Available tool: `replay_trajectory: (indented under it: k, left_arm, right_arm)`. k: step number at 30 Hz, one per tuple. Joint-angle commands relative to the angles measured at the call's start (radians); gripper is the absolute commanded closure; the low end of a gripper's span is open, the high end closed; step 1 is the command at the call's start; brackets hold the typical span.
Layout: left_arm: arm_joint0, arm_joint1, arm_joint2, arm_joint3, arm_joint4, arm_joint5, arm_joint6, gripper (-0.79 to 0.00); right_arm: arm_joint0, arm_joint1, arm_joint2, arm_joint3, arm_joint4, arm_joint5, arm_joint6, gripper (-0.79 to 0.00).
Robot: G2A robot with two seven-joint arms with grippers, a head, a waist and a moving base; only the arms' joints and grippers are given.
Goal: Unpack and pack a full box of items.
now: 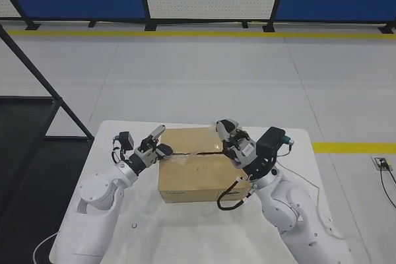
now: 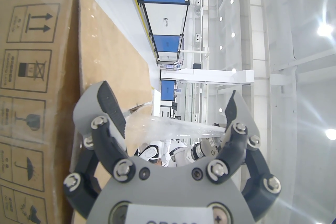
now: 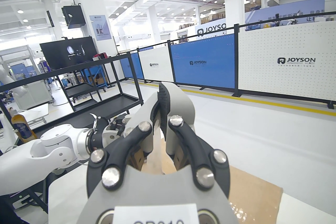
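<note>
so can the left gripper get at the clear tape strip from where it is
Probably yes. The left gripper is open at the cardboard box's end, and the peeled clear tape strip runs across the gap between its fingers, with nothing in front of it.

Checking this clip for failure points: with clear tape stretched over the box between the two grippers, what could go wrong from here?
1. The clear tape strip runs between the fingers of the open left gripper, against one pad; it might stick there or tear, leaving the box partly sealed.
2. The right gripper is shut above the box; a hard pull could drag the box across the table.
</note>
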Motion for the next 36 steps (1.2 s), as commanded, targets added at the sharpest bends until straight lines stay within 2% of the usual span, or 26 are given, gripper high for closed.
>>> replay_trajectory:
  k: [1,27,36]
  left_arm:
    - [-0.001,0.000,0.002,0.004,-0.002,0.000,0.002,-0.785]
    - [-0.017,0.004,0.037,0.046,-0.012,0.002,0.026,-0.785]
    - [-0.019,0.007,0.038,0.047,-0.019,0.001,0.028,-0.785]
  right_arm:
    - [0.002,-0.002,0.000,0.002,0.005,-0.013,-0.003,0.000]
    - [0.078,-0.034,0.017,0.080,0.123,-0.196,0.047,0.000]
    - [0.119,-0.042,0.039,0.174,0.171,-0.171,0.135,0.000]
